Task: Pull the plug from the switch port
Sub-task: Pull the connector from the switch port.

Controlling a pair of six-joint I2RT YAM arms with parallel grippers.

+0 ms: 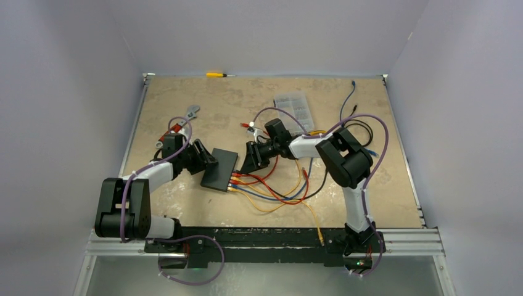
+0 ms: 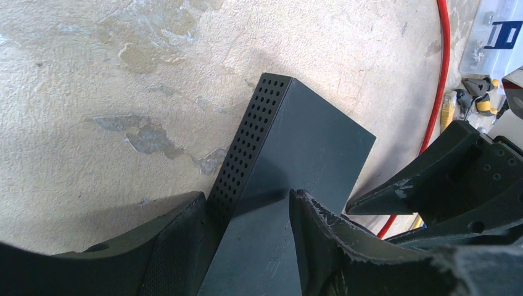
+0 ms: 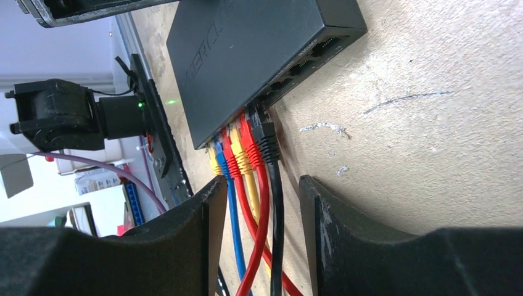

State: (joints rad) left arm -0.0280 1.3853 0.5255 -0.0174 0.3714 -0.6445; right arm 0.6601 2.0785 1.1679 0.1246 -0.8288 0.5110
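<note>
Left of the table's [image 1: 185,209] middle, nearer the front edge, the switch [image 1: 220,166] lies flat. The left gripper [image 1: 208,159] stands part open at its left end, one finger by the vented side, one over the top. Coloured plugs [image 3: 237,148] fill part of the port edge, and the right gripper [image 3: 262,185] stands spread around the black plug's [image 3: 266,139] cable, not gripping. Further back sits a clear organiser box [image 1: 295,105], and at the far edge a yellow screwdriver [image 1: 216,74]
</note>
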